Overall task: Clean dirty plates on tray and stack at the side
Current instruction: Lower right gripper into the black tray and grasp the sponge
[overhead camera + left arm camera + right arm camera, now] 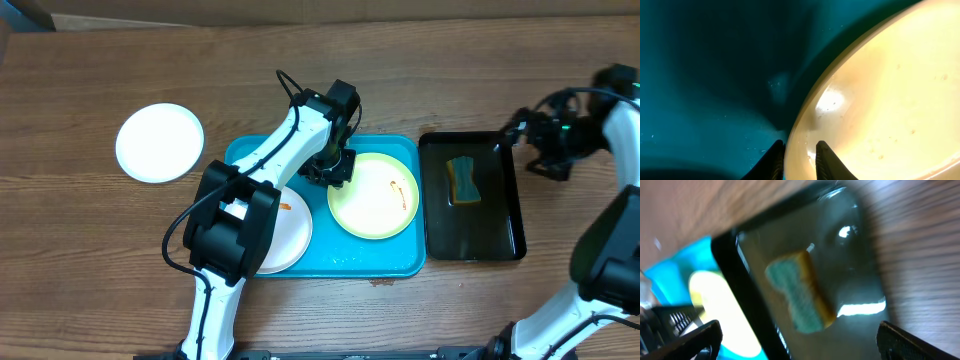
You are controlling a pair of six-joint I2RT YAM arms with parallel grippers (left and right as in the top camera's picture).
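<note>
The turquoise tray (400, 262) holds a pale yellow-green plate (375, 195) with orange smears and, to its left, a white plate (285, 235) with a small orange smear, partly hidden by my left arm. A clean-looking white plate (160, 142) lies on the table to the left of the tray. My left gripper (332, 172) is at the yellow-green plate's left rim. In the left wrist view its fingers (799, 160) are part open astride that rim (880, 100). My right gripper (530, 150) hovers wide open (800, 340) and empty above the black tray's far right.
A narrow black tray (505, 225) stands right of the turquoise tray, with a teal-and-yellow sponge (462, 178) lying in shallow water. The sponge (800, 297) also shows in the right wrist view. Bare wooden table lies around both trays.
</note>
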